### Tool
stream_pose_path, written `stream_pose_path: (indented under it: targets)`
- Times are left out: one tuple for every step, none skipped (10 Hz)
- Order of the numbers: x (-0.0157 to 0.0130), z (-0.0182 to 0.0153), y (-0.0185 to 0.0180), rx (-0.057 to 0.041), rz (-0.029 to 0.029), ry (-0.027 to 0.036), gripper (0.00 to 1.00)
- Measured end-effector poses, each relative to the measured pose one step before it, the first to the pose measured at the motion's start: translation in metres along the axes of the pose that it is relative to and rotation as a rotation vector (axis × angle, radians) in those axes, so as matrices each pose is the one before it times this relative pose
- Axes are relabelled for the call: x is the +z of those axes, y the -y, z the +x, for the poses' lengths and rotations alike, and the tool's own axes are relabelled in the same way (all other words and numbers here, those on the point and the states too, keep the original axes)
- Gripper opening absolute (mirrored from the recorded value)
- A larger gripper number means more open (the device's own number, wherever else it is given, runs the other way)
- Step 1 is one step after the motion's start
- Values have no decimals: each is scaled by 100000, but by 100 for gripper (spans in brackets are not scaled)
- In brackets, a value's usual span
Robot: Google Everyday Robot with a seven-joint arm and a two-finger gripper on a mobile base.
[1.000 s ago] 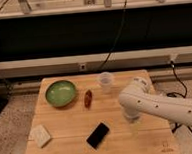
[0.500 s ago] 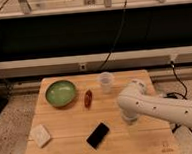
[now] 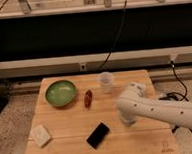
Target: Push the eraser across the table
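Currently, the approach step is taking place: the flat black rectangular eraser [image 3: 97, 135] is lying near the middle of the near edge of the light wooden plank table [image 3: 67, 119], set on a diagonal and not yet contacted. The gripper [image 3: 127, 121] is hanging at the end of the white arm [image 3: 157, 112], low over the table to the right of the eraser and apart from it, toward the right edge. Whether the gripper is spread or pressed together cannot be told.

The next move is likely calling for a descent to table height, followed by a sideways sweep against the right side of the eraser, driving it toward the left edge. A pale whitish block [image 3: 40, 135] is sitting near the near-left corner, in that path.

Compared with the earlier frames, the gripper is standing slightly farther left, closer to the eraser. The eraser is occupying the same spot.
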Motion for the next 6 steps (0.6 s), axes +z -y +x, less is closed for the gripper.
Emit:
stream_pose_path:
  targets:
    - [717,-138,-62,-443,-611,130,7]
    - [485,-466,39,-850,-578,178,3]
    - [247,-570,294,-1306,64,-285,2]
    - [370,-1436,460,-2561,-172,120,2]
    - [443,-902,177,-1773,-403,-105,2]
    - [304,-598,246,-1542,59,-297,2]
